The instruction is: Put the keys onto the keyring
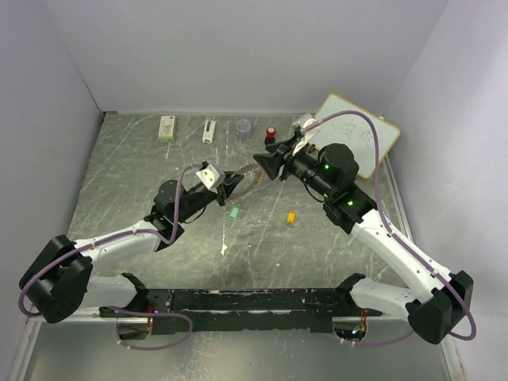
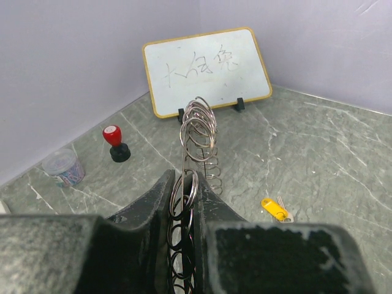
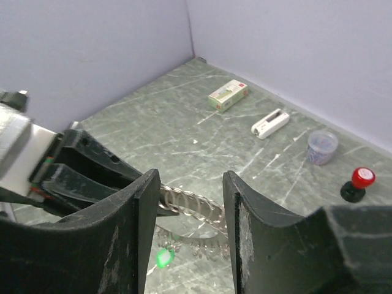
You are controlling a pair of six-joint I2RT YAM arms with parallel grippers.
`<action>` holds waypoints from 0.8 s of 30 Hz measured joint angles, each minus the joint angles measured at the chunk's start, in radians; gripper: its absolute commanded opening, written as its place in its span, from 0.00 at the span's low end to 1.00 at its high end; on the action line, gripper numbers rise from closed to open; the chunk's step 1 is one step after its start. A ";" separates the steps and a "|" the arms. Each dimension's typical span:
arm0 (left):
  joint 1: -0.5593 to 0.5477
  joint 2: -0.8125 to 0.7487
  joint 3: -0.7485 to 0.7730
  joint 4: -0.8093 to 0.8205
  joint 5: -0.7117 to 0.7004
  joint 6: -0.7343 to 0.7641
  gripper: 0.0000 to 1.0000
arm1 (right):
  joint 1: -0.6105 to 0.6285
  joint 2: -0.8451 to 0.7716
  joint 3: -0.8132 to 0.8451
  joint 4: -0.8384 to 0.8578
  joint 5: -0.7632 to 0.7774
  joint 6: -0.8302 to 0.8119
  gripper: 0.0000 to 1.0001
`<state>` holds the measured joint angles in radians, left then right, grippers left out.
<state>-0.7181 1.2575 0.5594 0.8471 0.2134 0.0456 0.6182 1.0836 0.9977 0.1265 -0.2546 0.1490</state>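
The keyring (image 1: 249, 179), a thin metal ring crowded with small silvery rings, hangs above the table between the two grippers. My left gripper (image 1: 229, 187) is shut on its near edge; in the left wrist view the rings (image 2: 197, 131) rise out from between the fingers (image 2: 156, 199). My right gripper (image 3: 191, 184) is open, its jaws standing apart over the keyring (image 3: 199, 205) without touching it. The green key (image 1: 233, 212) lies on the table under the ring, also showing as a green key (image 3: 163, 257) in the right wrist view. The yellow key (image 1: 291, 217) lies further right, a yellow key (image 2: 274, 208) on the stone surface.
A whiteboard (image 1: 355, 133) leans at the back right corner. Along the back wall sit a small box (image 1: 166, 128), a white stapler-like piece (image 1: 209, 131), a grey cup (image 1: 244, 128) and a red-topped black knob (image 1: 271, 134).
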 measured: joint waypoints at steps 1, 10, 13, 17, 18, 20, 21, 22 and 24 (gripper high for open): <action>0.000 -0.006 0.000 0.000 0.000 0.000 0.07 | 0.000 -0.001 0.000 -0.003 0.018 0.000 0.46; 0.000 -0.082 -0.024 -0.003 0.023 -0.001 0.07 | -0.001 0.000 -0.044 -0.040 0.092 -0.004 0.47; 0.000 -0.100 -0.026 -0.014 0.042 -0.006 0.07 | -0.001 -0.002 -0.056 -0.043 0.095 -0.008 0.48; 0.000 -0.117 -0.030 -0.018 0.057 -0.013 0.07 | -0.001 -0.020 -0.079 -0.042 0.079 -0.019 0.48; 0.000 -0.120 -0.032 -0.020 0.061 -0.016 0.07 | -0.001 -0.025 -0.085 -0.042 0.076 -0.020 0.48; 0.000 -0.121 -0.033 -0.024 0.065 -0.019 0.07 | -0.001 -0.033 -0.091 -0.042 0.069 -0.025 0.48; 0.000 -0.122 -0.034 -0.026 0.066 -0.020 0.07 | -0.001 -0.036 -0.092 -0.042 0.068 -0.027 0.48; 0.000 -0.122 -0.035 -0.026 0.068 -0.023 0.07 | -0.001 -0.039 -0.092 -0.042 0.068 -0.028 0.49; 0.000 -0.123 -0.037 -0.031 0.069 -0.027 0.07 | -0.001 -0.045 -0.095 -0.041 0.073 -0.029 0.49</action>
<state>-0.7181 1.1343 0.5220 0.8165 0.2821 0.0185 0.6170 1.0389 0.9028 0.0853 -0.1818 0.1196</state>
